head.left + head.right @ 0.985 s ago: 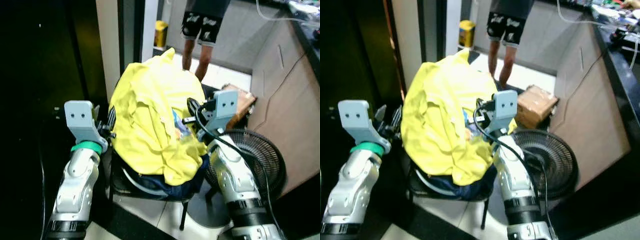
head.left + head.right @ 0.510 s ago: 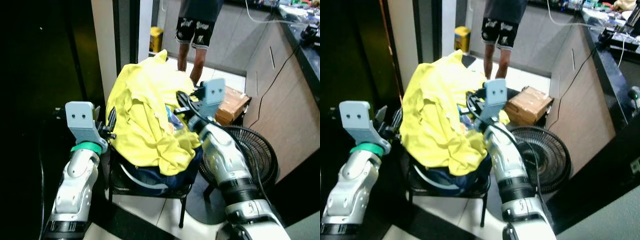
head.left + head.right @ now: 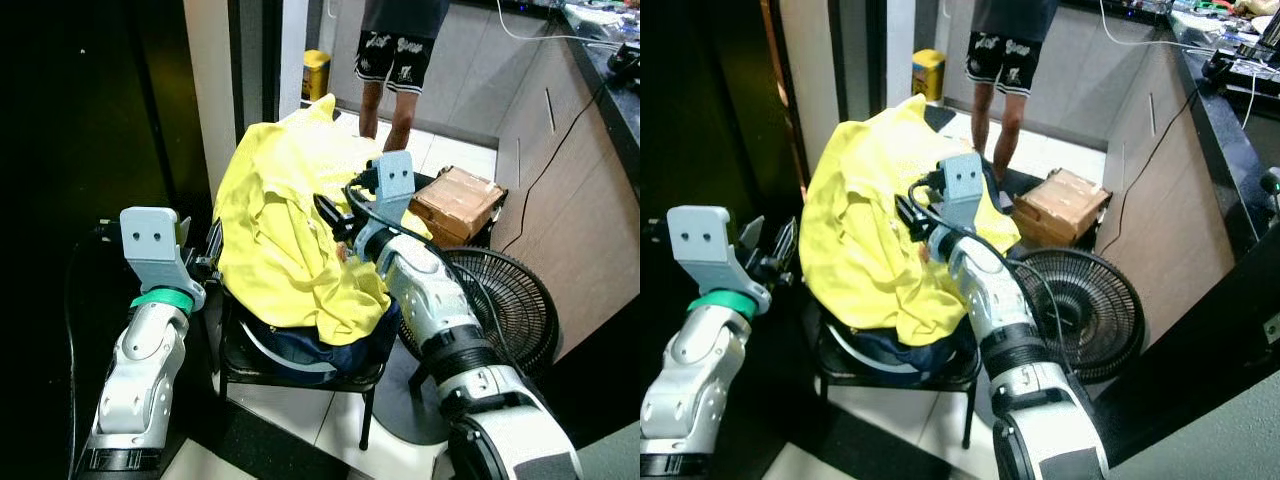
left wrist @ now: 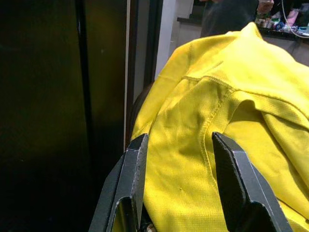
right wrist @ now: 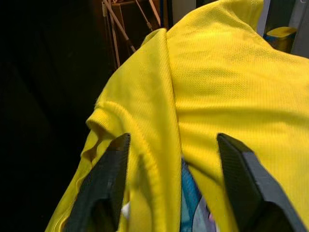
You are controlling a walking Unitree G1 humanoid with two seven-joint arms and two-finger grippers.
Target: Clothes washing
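While the yellow shirt (image 3: 290,230) lies heaped over the chair (image 3: 300,365), I judge it light, limp and snag-prone, best pinched at a raised fold, with right gripper (image 3: 335,222) jaws released above it, left gripper (image 3: 210,258) jaws released beside it.

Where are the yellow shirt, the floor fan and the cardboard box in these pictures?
yellow shirt (image 3: 275,215), left eye view, on the middle of its draped fabric.
floor fan (image 3: 505,300), left eye view, on its wire grille.
cardboard box (image 3: 1065,197), right eye view, on its top face.
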